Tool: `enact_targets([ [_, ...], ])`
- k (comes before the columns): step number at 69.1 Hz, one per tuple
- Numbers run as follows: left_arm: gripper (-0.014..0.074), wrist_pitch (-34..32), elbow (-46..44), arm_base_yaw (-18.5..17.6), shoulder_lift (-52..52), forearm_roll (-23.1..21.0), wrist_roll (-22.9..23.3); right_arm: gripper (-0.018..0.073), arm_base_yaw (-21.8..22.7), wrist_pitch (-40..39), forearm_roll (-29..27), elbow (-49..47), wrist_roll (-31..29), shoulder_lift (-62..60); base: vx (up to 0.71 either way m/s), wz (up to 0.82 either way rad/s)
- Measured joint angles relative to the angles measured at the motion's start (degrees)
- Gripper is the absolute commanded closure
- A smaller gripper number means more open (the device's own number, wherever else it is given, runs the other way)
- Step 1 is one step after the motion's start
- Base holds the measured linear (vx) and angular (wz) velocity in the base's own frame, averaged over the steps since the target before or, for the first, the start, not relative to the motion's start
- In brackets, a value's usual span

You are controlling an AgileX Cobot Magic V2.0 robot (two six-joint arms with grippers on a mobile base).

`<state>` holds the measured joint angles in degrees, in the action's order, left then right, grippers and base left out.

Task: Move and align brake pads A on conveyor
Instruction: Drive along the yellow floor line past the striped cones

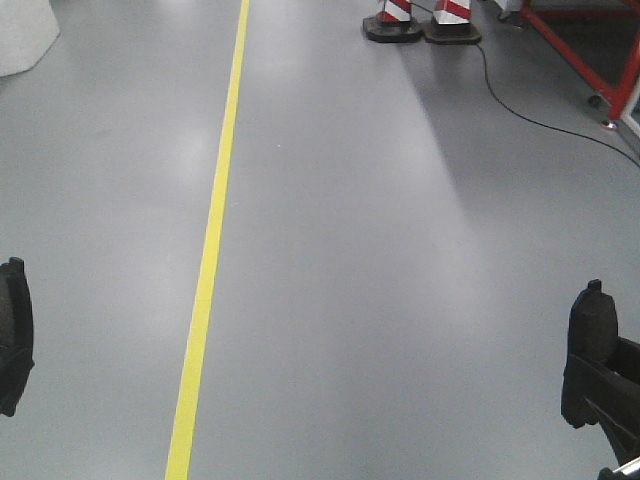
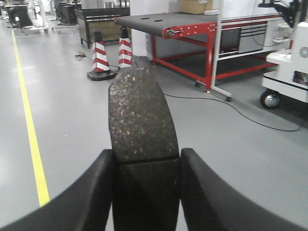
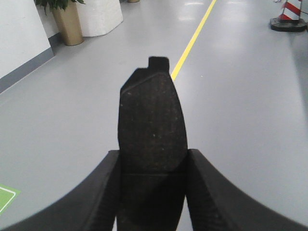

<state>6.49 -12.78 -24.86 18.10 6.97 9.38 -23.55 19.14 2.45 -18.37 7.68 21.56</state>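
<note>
**Item 1: left brake pad** (image 2: 142, 115)
- Location: held upright in the left fingers (image 2: 86, 192), above bare floor and well apart from the conveyor (image 2: 159, 20).
- Appearance: dark grey and oblong with a curved outline. The face is coarse and speckled, with a small tab at the top end.
- Groove: a thin cross groove shows at fingertip level.
- Hidden: the part below the groove lies in shadow between the fingers. In the front view the pad (image 1: 12, 335) is cut off by the picture's left edge.

**Item 2: right brake pad** (image 3: 151, 120)
- Location: clamped upright in the right fingers (image 3: 214, 192), also over the floor.
- Appearance: a darker, finer-grained face with a square notch-tab on top and a chamfered upper corner.
- Hidden: its base is sunk between the fingers and hard to make out. In the front view (image 1: 592, 345) only its edge-on profile shows at the right margin.

**Item 3: conveyor**
- Appearance: a charcoal belt on a red frame, seen obliquely in the background of the left wrist view.
- Hidden: a few dark marks on the belt are too small to identify.

**Surroundings**
- A yellow floor line (image 1: 210, 250).
- Striped cones (image 2: 100, 57).
- A black cable (image 2: 231, 107).
- A planter (image 3: 69, 21), cut off at the top.
</note>
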Motion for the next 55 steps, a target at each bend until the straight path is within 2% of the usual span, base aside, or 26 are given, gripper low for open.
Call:
enact_targets([
  [55,0.0449,0.0,0.0,0.0,0.0,0.0,0.0,0.0533,0.0,0.0,0.0,0.0,0.0,0.0,0.54,0.06],
])
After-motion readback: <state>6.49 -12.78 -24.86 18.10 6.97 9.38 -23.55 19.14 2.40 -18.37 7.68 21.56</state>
